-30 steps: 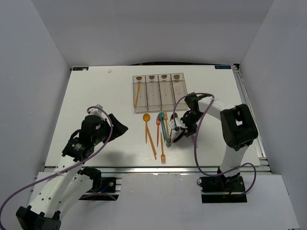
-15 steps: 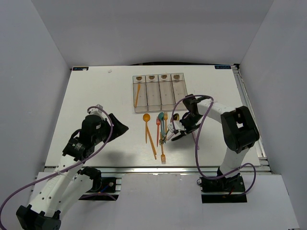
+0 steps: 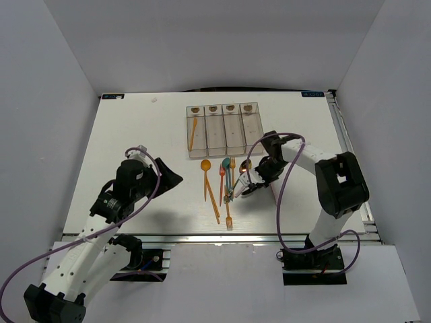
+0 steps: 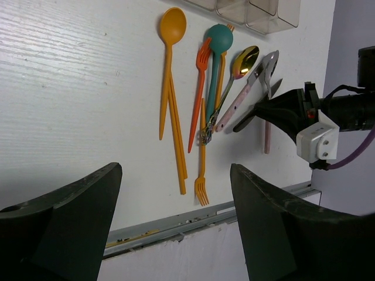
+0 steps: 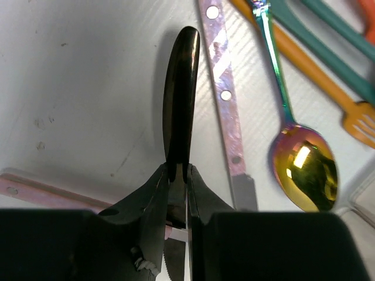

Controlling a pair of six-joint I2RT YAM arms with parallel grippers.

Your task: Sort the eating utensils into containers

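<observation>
Entry: right pincer (image 5: 177, 175), clenched on the black knife (image 5: 180, 99), whose handle juts past its tips; a pink knife (image 5: 225, 93) lies just beside. Step in hand, seemingly: pickup. Next you lift and carry it to the containers (image 3: 223, 131), farther out and left of the pincer.

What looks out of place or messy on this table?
Nothing looks broken or spilled. What stands out: only one orange piece lies in the clear bins, in the leftmost one, while the other utensils lie overlapping in a loose bunch on the table in front of them. The right tool pinches a black-handled knife.
</observation>
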